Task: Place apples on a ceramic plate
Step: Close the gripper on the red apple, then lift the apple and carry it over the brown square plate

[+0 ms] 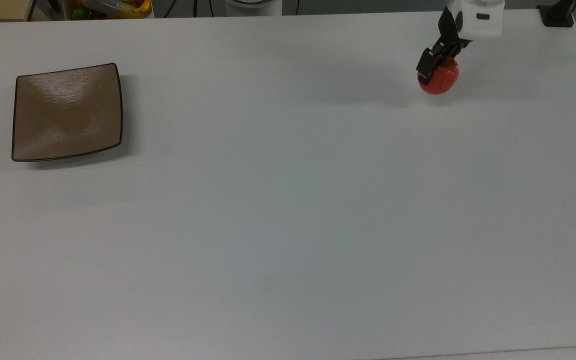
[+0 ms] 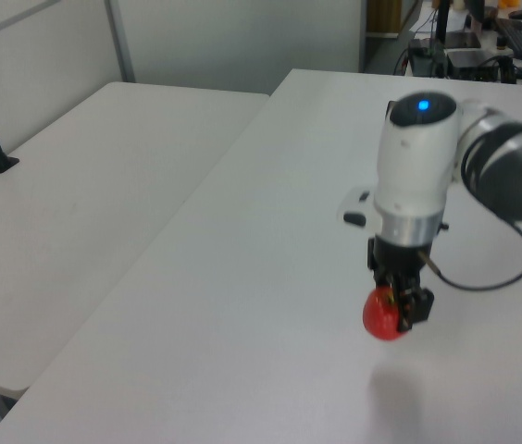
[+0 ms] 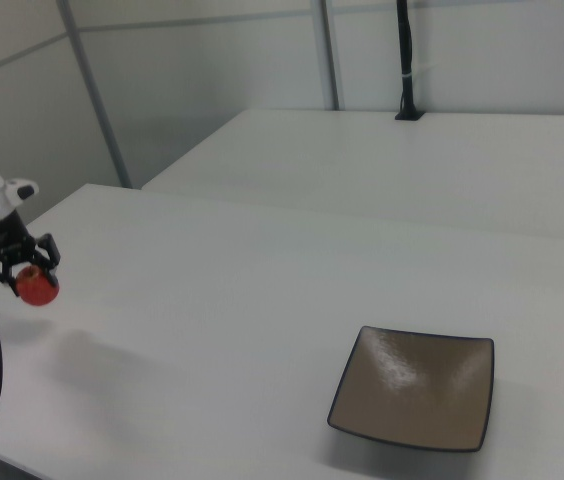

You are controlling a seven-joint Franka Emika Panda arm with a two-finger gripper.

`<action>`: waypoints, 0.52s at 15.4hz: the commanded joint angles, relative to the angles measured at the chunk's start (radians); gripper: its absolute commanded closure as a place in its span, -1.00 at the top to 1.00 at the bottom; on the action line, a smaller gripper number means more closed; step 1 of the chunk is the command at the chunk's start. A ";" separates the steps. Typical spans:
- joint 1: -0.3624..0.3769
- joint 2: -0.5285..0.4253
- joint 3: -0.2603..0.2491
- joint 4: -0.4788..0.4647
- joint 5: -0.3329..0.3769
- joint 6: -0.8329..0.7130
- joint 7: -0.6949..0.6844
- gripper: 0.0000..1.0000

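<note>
The apple (image 2: 384,314) is clamped in the gripper (image 2: 400,303) and held above the table (image 1: 288,200) (shadow beneath); the plate (image 1: 67,111), well apart, is bare, so carrying and placing are left.

1. The apple (image 1: 439,79) was small, round and red, hanging clear of the white table (its shadow lay apart below it in the left view), near the top view's upper right.
2. The ceramic plate (image 1: 67,112), square, glossy tan-brown and dark-rimmed, lay flat and bare, well apart at the top view's left.
</note>
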 commanded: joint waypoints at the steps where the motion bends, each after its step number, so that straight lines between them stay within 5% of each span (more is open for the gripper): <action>1: -0.043 -0.132 -0.014 0.005 0.064 -0.103 -0.001 -1.00; 8: -0.057 -0.282 -0.185 0.104 0.179 -0.342 -0.063 -1.00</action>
